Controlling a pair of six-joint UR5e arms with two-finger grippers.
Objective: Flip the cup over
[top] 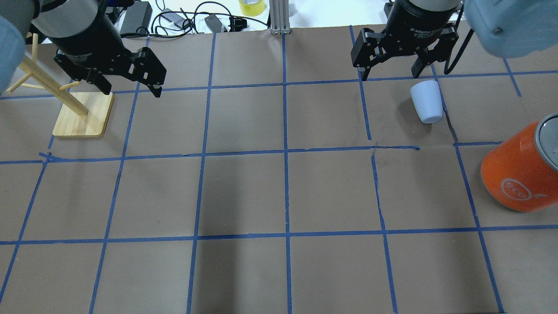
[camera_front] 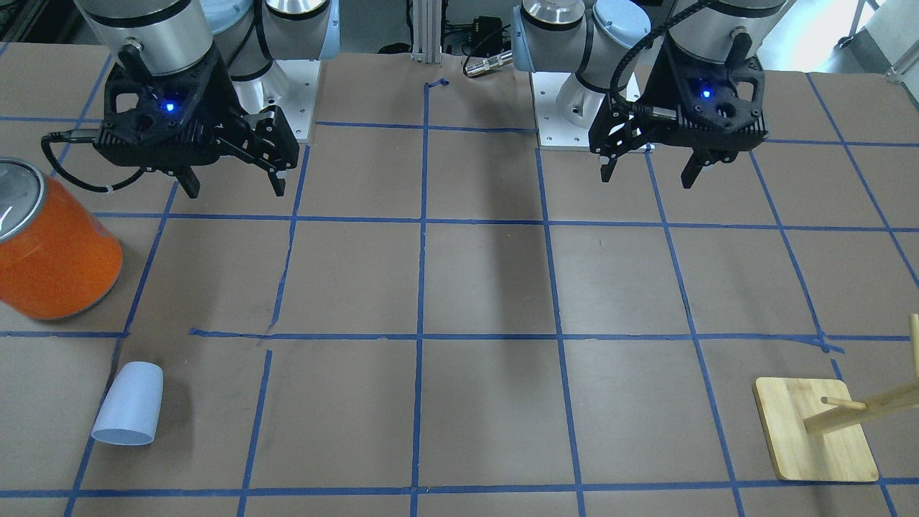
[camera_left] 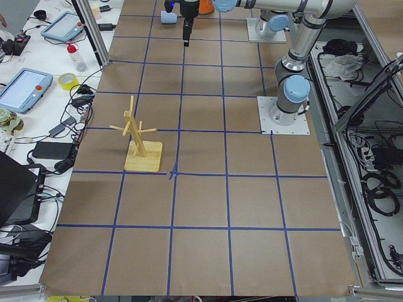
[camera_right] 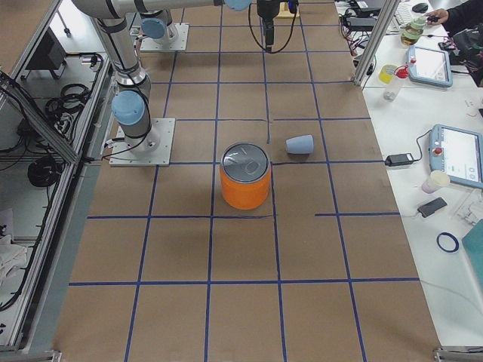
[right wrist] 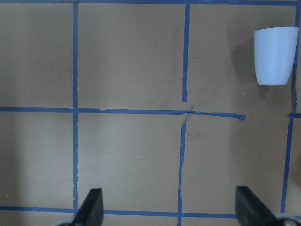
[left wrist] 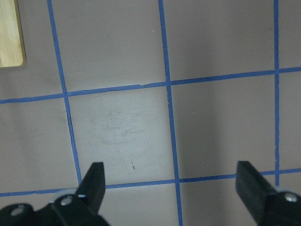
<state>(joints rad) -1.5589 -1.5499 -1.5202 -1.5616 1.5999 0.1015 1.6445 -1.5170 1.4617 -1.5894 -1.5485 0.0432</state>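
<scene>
**A:** How are the arms being held?

**B:** Both are being held above the table [top: 244,192] with the wrists pointed down. In the overhead view the right gripper [top: 389,74] is being kept toward 2 o'clock, over the far row of squares. Its fingers [right wrist: 91,207] are being held wide apart, and nothing is being gripped between them. The left gripper [top: 130,90] is being held toward 10 o'clock, likewise spread and empty.

**A:** And where is the cup being seen?

**B:** The cup [top: 426,101] is lying on its side on the paper. It is being shown at about 4 o'clock from the right gripper, near it but not being touched. Its wider end is being pointed away from the robot. The orange can [top: 518,174] is standing upright at 4 o'clock from the cup, well apart from it.

**A:** What is being shown of the surface and the room?

**B:** The table is being covered by brown paper and divided into squares by blue tape [top: 286,196]. A wooden rack [top: 83,113] is standing just beside the left gripper, at 8 o'clock from it. Past the table's 12 o'clock edge, cables and a yellow tape roll [top: 252,6] are being shown. In the side views, a white bench with control tablets [camera_right: 459,154] is being shown along the operators' side.
</scene>
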